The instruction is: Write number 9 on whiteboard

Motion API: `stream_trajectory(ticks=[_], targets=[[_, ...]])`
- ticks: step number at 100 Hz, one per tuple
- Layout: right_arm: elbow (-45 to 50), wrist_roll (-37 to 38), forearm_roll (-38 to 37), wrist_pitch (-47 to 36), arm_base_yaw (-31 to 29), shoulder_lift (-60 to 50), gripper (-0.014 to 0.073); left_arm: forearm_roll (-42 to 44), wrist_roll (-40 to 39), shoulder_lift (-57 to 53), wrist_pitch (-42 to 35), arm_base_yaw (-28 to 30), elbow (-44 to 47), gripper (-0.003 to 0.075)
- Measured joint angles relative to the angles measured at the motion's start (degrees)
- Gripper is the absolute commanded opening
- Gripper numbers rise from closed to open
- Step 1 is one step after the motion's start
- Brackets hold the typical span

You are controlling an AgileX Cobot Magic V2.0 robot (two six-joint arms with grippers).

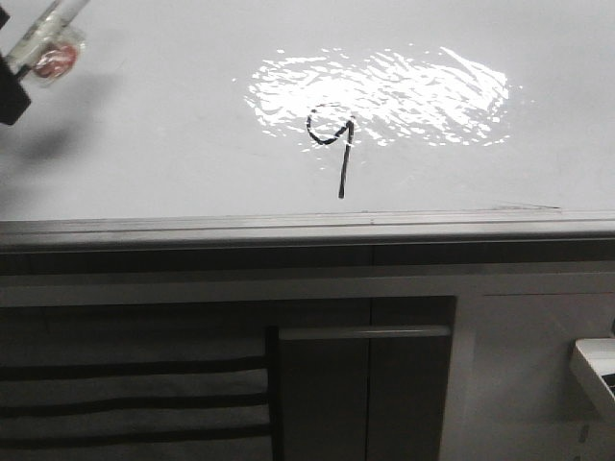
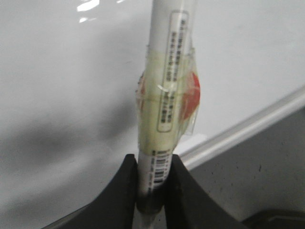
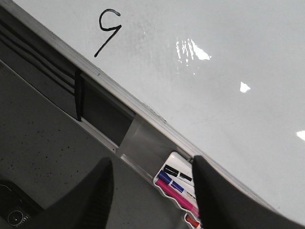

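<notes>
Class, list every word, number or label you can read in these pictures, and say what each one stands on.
"9": hand-drawn in black on the whiteboard, the number 9.
Printed label and barcode on the marker held in the left gripper: too blurred to read.
Box of markers near the right gripper: print too small to read.

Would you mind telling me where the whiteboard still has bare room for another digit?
The whiteboard is bare left of the 9, up to the left gripper and its marker in the corner, and right of the glare.
</notes>
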Motion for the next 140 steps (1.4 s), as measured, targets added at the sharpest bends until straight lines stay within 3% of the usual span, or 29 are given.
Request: stream_trajectory(ticks=[30, 67, 74, 105, 140], targets=[[0.00, 1.23, 0.00, 0.04, 0.00, 0.00, 0.0332, -5.14, -1.76, 1.56, -14.56, 7.83, 8.28, -0.0020], [1.27, 1.37, 0.00, 0.13, 0.00, 0.00, 0.0332, -7.58, -1.80, 4.13, -16.93, 8.13, 8.35, -0.0015], [2.71, 1.37, 0.00, 0.13, 0.00, 0.00, 0.0332, -7.56, -1.80, 4.13, -16.93, 8.13, 8.35, 0.0025], [7.94, 3.45, 0.00, -4.14, 0.00, 0.00, 0.0332, -7.69, -1.80, 4.13, -16.93, 8.13, 8.35, 0.0354], [7.97, 15.62, -0.96, -6.79, 0.00, -2.13, 0.0332, -7.58, -1.79, -3.16, -10.08, 8.13, 5.26, 0.0363]])
